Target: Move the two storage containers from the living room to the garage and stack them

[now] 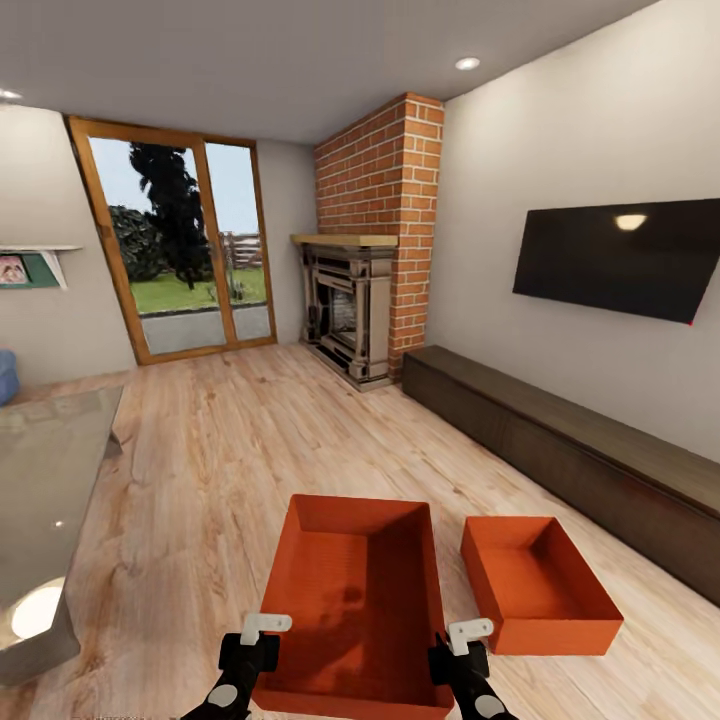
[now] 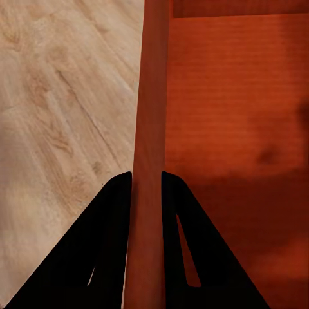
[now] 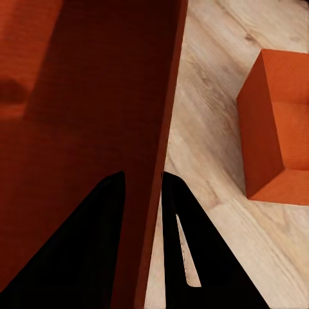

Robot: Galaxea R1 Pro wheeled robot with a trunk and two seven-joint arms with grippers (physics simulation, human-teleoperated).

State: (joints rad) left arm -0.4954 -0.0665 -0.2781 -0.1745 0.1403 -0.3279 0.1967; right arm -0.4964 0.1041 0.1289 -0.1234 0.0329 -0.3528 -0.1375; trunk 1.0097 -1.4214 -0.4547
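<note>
Light wood planks run across the living room floor (image 1: 220, 450) to the red brick fireplace (image 1: 385, 230), the glass doors (image 1: 180, 250), the long dark low cabinet (image 1: 560, 450) and the black wall television (image 1: 620, 258). Close in front of the robot sits the larger orange-red open-top storage box (image 1: 355, 590); a second, smaller-looking orange-red box (image 1: 535, 585) rests on the planks just beside it, on the robot's right. The left gripper (image 1: 250, 655) straddles the near box's left wall, one black finger (image 2: 112, 244) on each side, closed onto it as far as I can tell. The right gripper (image 3: 141, 244) does the same on the right wall.

The walls are thin; I'd judge that uneven lifting could tilt the box or let a wall slide out of the pinch, and swinging right could knock the neighbouring box.

Both arms are cut off at the picture's lower edge, and whether the box has left the floor is hard to make out
</note>
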